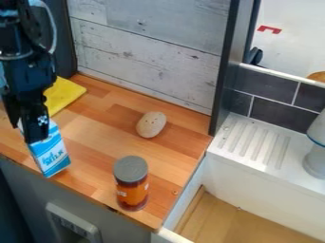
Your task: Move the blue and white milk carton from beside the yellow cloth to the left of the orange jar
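Observation:
The black gripper [28,129] hangs at the left of the view, low over the counter. It overlaps the top of a blue and white milk carton [52,154], which stands near the counter's front left edge. Whether it grips the carton or is only in front of it, I cannot tell. Behind the gripper lies a flat yellow object [63,94], partly hidden by the arm. A beige, speckled, potato-like object [151,125] rests at mid-counter. Nearer the front edge, an orange jar with a grey lid [131,182] stands upright.
The wooden counter [95,128] meets a grey plank wall [149,52] at the back. To the right are a dark vertical post [226,66], a white ribbed ledge [257,142] with a white and grey object [316,154] on it, and a lower, wood-floored recess [232,223].

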`<act>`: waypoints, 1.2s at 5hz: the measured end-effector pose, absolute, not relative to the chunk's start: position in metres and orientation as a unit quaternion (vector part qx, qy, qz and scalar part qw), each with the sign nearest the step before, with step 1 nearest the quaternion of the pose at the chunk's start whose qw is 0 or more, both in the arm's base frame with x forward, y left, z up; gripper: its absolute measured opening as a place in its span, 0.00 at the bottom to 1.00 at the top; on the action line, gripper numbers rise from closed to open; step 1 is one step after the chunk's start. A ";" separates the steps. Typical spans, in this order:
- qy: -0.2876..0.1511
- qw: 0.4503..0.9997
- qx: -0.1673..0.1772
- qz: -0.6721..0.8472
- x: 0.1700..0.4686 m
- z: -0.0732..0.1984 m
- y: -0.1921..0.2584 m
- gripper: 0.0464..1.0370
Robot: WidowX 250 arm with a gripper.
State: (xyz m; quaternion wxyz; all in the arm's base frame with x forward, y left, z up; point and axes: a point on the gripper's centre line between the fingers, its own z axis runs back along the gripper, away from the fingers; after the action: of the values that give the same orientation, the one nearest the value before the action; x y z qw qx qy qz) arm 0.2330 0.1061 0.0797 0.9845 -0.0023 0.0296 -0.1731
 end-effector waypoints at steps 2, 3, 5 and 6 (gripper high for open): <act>0.008 0.988 0.015 -0.156 0.239 0.071 0.101 0.82; 0.003 0.990 0.007 -0.143 0.245 0.070 0.100 0.82; 0.033 0.994 -0.027 -0.100 0.255 0.067 0.102 0.97; -0.006 0.998 -0.045 -0.054 0.252 0.102 0.112 0.97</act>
State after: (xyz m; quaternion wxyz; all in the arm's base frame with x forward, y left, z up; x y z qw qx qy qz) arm 0.2519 0.1119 0.1021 0.9975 -0.0449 -0.0062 -0.0538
